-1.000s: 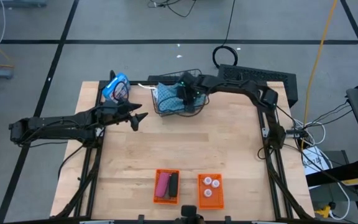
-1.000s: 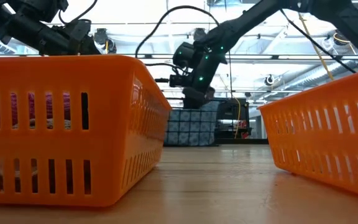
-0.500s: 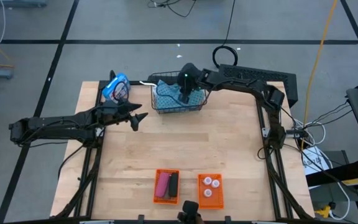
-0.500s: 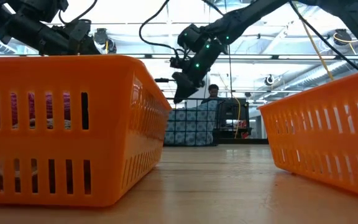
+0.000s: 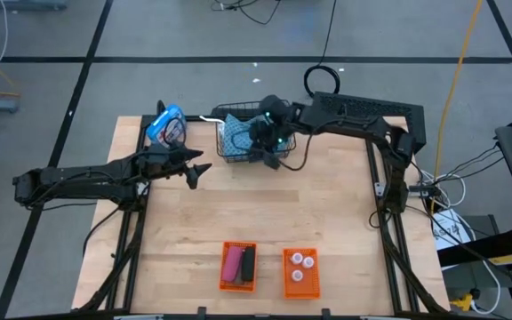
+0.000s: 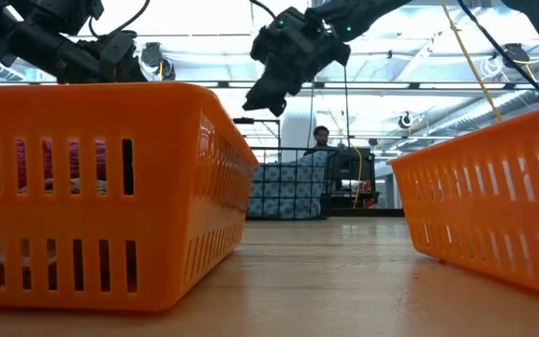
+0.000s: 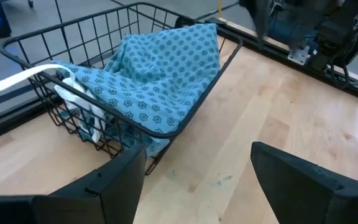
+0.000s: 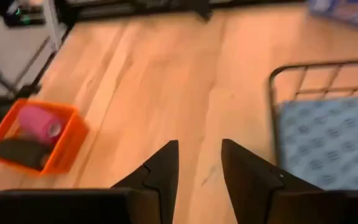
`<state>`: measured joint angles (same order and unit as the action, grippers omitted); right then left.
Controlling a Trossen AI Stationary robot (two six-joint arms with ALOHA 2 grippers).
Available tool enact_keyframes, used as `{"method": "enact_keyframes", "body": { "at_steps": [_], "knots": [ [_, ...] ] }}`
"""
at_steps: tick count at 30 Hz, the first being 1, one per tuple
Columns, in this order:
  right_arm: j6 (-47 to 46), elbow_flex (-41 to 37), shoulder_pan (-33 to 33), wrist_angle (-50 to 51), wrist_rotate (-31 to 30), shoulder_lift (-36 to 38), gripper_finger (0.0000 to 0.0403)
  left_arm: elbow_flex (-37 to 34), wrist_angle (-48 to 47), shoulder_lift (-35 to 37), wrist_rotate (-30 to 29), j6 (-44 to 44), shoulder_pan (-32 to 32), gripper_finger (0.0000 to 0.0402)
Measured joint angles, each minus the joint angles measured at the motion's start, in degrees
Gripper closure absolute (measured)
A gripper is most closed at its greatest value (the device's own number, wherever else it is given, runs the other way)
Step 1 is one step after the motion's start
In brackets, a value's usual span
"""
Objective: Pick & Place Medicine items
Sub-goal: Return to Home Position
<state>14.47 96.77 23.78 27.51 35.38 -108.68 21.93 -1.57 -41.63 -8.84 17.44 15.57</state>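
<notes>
A pink piece [image 5: 232, 264] and a black piece [image 5: 247, 261] lie in the left orange bin [image 5: 238, 283] near the front edge. The right orange bin [image 5: 298, 286] holds three white bottles [image 5: 301, 262]. My right gripper [image 8: 199, 163] hangs high over the near rim of the wire basket [image 5: 226, 156], slanting down toward the near edge, open with only bare wood between its fingers. My left gripper [image 7: 197, 163] stands open to the basket's left, holding nothing. The right wrist view also shows the pink piece [image 8: 37, 119] in its bin.
The wire basket at the far middle holds a blue patterned cloth [image 5: 236, 135] and a white strap [image 7: 23, 78]. A blue-and-white package [image 5: 165, 126] lies at the far left. In the low view the two orange bins [image 6: 101, 187] [image 6: 494, 206] stand close. A person [image 6: 321, 138] shows behind the table.
My right gripper has risen out of the wire basket, come a little toward the table's near edge, and tipped from pointing steeply down to a shallower slant. It carries nothing. The cloth stays in the basket.
</notes>
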Motion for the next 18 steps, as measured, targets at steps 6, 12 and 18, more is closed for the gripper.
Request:
{"method": "enact_keyframes", "body": {
  "at_steps": [6,12,18],
  "knots": [
    [3.33,-0.02,-3.5,3.4,-9.8,-1.72,0.0301,0.0,0.03,0.02,0.01,-0.39,0.0,0.0101],
    [4.13,-0.04,-5.51,5.34,-21.68,-2.14,0.0305,0.0,0.04,0.02,0.0,-0.45,0.0,0.0101],
    [3.77,-0.06,-5.94,6.42,-21.79,-2.16,0.0308,0.0,0.06,0.02,-0.02,-0.57,0.0,0.0101]
  ]
}}
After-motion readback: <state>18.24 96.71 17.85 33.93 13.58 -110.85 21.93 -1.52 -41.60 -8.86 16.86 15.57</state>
